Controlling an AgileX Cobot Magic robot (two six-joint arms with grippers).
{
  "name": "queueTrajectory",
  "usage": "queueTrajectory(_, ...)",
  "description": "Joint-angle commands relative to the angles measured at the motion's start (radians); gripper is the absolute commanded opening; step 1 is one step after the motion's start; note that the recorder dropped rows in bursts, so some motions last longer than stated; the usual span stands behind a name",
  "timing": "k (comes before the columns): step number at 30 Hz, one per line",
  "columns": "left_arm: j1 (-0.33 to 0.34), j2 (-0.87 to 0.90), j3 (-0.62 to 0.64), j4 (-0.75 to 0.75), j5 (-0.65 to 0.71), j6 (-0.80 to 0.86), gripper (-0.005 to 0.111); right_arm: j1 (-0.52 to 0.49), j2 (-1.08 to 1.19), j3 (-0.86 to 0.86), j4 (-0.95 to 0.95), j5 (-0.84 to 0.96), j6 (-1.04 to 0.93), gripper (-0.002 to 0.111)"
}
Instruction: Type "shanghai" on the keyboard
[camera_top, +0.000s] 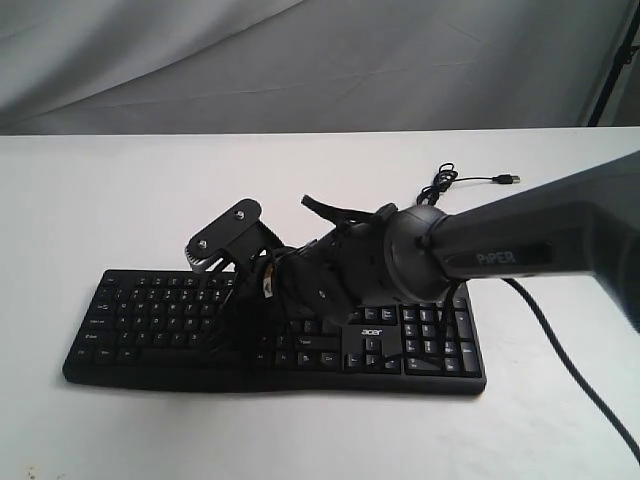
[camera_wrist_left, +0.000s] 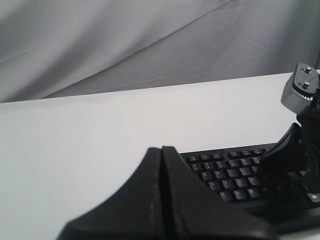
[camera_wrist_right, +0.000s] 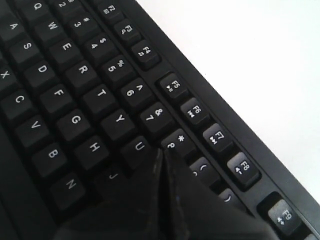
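The black keyboard (camera_top: 150, 320) lies flat on the white table, with its number pad (camera_top: 440, 335) at the right end. My right gripper (camera_top: 256, 302) reaches in from the right over the middle of the keys. In the right wrist view the right gripper (camera_wrist_right: 163, 152) is shut, its tip low between the U key (camera_wrist_right: 139, 145) and the 8 key (camera_wrist_right: 176, 140), and it hides the key beneath it. My left gripper (camera_wrist_left: 161, 149) is shut on nothing and sits off the keyboard's (camera_wrist_left: 235, 175) left end. I cannot find it in the exterior view.
The keyboard's thin USB cable (camera_top: 470, 181) lies coiled behind it, its plug loose on the table. The right arm's black cable (camera_top: 560, 350) trails off to the right. A grey camera bracket (camera_top: 232, 232) rides above the keys. Grey cloth (camera_top: 300, 60) hangs behind the table.
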Motion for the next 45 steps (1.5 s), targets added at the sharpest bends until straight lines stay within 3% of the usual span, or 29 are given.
queueTrajectory(1, -0.004, -0.003, 0.004, 0.001, -0.005, -0.003, 0.000, -0.009, -0.026, 0.005, 0.003, 0.032, -0.011, 0.000)
queueTrajectory(8, -0.004, -0.003, 0.004, 0.001, -0.005, -0.003, 0.000, 0.027, -0.222, 0.069, -0.066, 0.090, -0.015, 0.000)
queueTrajectory(14, -0.004, -0.003, 0.004, 0.001, -0.005, -0.003, 0.000, 0.163, -0.570, 0.329, -0.068, 0.075, 0.053, 0.000)
queueTrajectory(21, -0.004, -0.003, 0.004, 0.001, -0.005, -0.003, 0.000, 0.212, -0.824, 0.574, -0.040, 0.082, 0.076, 0.000)
queueTrajectory(30, -0.004, -0.003, 0.004, 0.001, -0.005, -0.003, 0.000, 0.137, -0.934, 0.692, -0.049, 0.180, 0.076, 0.000)
queueTrajectory(39, -0.004, -0.003, 0.004, 0.001, -0.005, -0.003, 0.000, 0.131, -1.233, 0.818, -0.049, 0.172, 0.076, 0.000)
queueTrajectory(42, -0.004, -0.003, 0.004, 0.001, -0.005, -0.003, 0.000, 0.047, -1.363, 0.873, -0.049, 0.140, 0.076, 0.000)
queueTrajectory(45, -0.004, -0.003, 0.004, 0.001, -0.005, -0.003, 0.000, -0.141, -1.484, 0.936, -0.049, 0.042, 0.076, 0.000)
